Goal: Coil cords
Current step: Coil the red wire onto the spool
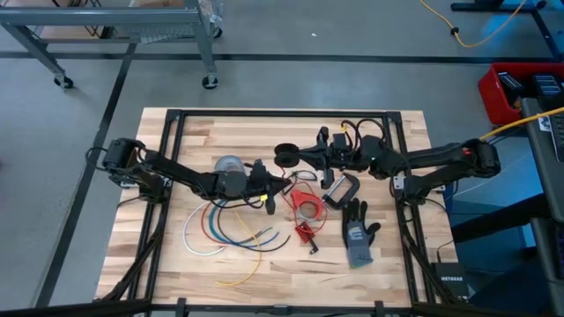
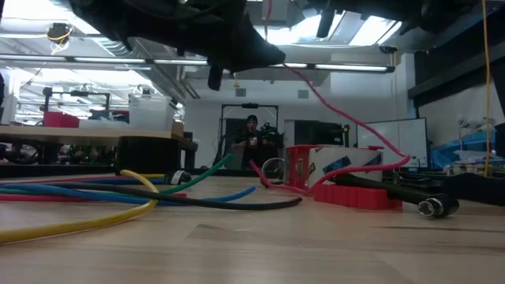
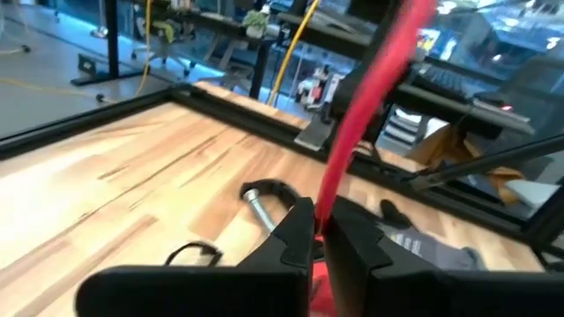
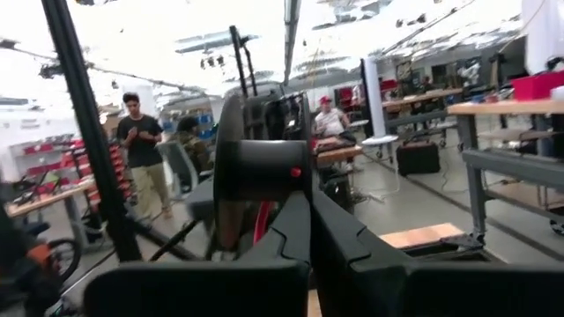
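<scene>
A red cord (image 3: 370, 79) runs through the air from my left gripper (image 3: 319, 231), which is shut on it, toward a black spool (image 4: 256, 167) in front of my right gripper (image 4: 304, 201). Both grippers hang above the table's middle, the left (image 1: 280, 187) nearer the front, the right (image 1: 304, 160) beside the spool (image 1: 285, 157). More red cord lies coiled on the wood (image 1: 306, 209). White (image 1: 189, 233), blue (image 1: 229, 236), green (image 2: 205, 173) and yellow (image 2: 79, 225) cords lie loose on the table left of centre. My left gripper pinches the red cord (image 3: 324, 211) between its two fingers, which reach nearly level from the table's left and lie across it. From the fingers the cord rises toward the spool. Another stretch sags down to the table (image 2: 371, 146). My right gripper is shut at the black spool's hub end (image 4: 291, 176), coming level from the table's right. The spool hangs clear of the table. The spool and the fingers hide which part is gripped.
A grey tape roll (image 1: 231, 165) sits left of my left gripper. A grey-and-black glove (image 1: 357, 233) and a black device (image 1: 342, 189) lie right of centre. A black frame (image 1: 264, 113) rims the table. A person (image 2: 251, 138) stands in the room beyond.
</scene>
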